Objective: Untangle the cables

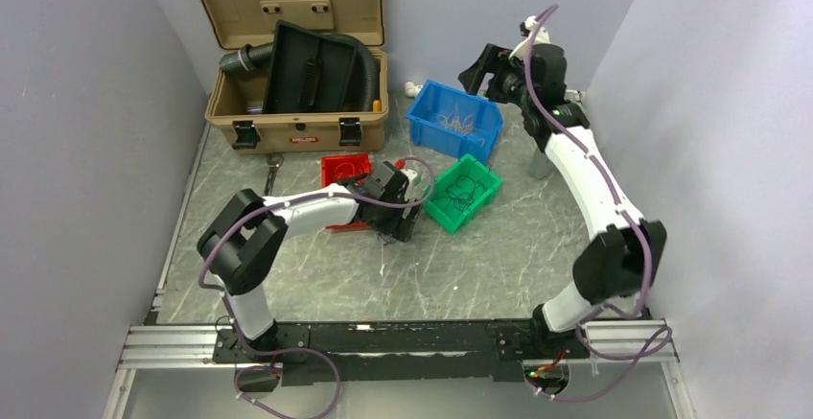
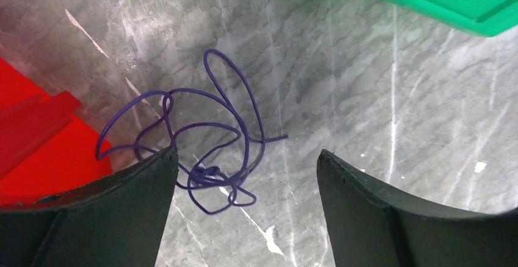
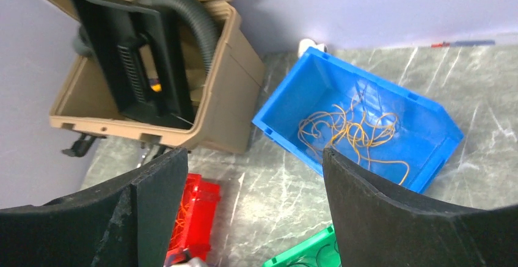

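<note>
Left wrist view showed the left gripper [image 2: 247, 154] spread wide and low over the marble table [image 2: 379, 96]. A loose tangle of thin purple wire [image 2: 207, 172] lay flat between its fingers, nearer the finger beside the red bin [image 2: 36, 151], whose edge hid some loops, so contact was perhaps there. The right gripper [image 3: 253, 154], also wide and empty, hung above the blue bin [image 3: 287, 99], where orange wires [image 3: 348, 129] lay heaped.
</note>
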`<state>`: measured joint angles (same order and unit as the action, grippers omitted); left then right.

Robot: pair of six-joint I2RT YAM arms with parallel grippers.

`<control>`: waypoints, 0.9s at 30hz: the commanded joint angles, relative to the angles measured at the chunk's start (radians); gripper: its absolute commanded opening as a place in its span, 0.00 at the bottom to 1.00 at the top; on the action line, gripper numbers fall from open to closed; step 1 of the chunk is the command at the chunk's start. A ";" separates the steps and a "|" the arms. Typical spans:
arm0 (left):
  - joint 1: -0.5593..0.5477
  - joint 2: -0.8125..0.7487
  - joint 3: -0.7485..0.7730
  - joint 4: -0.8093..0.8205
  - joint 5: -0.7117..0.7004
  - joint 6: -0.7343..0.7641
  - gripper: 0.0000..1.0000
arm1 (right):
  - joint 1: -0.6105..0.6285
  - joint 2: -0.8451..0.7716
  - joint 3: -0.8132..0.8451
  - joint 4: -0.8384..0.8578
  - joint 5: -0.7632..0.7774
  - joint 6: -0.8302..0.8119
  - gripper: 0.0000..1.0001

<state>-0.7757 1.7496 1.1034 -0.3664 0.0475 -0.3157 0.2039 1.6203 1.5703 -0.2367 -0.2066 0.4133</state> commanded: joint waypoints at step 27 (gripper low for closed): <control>-0.114 -0.164 0.204 -0.147 -0.104 0.098 0.00 | -0.008 -0.525 -0.272 0.040 0.114 0.005 0.80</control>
<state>-0.8898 1.6642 1.1831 -0.4923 -0.1429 -0.2806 0.2016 1.1320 1.3170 -0.1898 -0.1219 0.4187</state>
